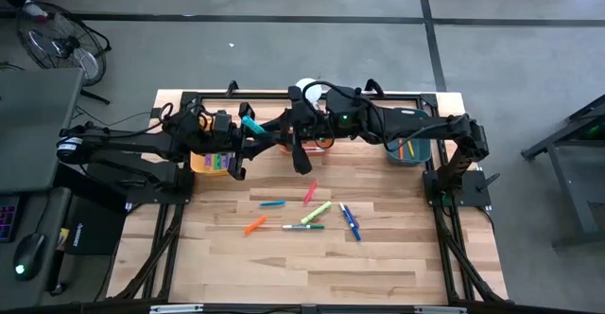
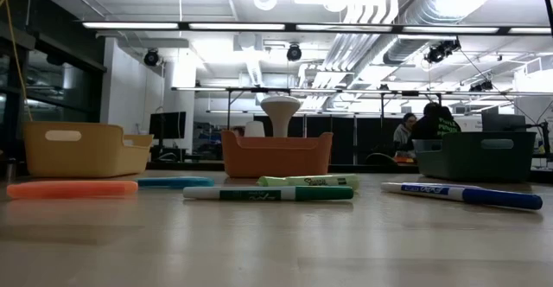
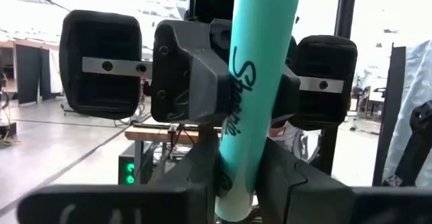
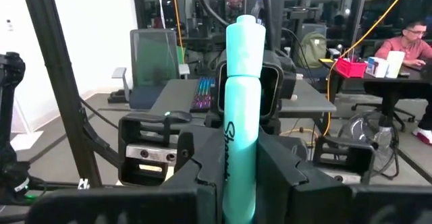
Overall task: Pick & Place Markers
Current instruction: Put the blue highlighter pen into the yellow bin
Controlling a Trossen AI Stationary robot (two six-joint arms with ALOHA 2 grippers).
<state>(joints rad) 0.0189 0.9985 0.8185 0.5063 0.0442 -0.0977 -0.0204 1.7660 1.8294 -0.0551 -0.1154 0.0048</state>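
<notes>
both grippers, left (image 3: 237,177) and right (image 4: 237,177), clamp one teal plastic highlighter marker (image 1: 252,124) mid-handover; next, one must release.

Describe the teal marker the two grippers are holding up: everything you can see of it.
The teal marker is a chunky, smooth plastic highlighter, capped, with black script lettering along its barrel. It is held in the air above the table's back edge, near the yellow bin, and shows in the high view as a short teal bar. The left gripper and the right gripper face each other, each closed on it; nothing else touches it.
</notes>
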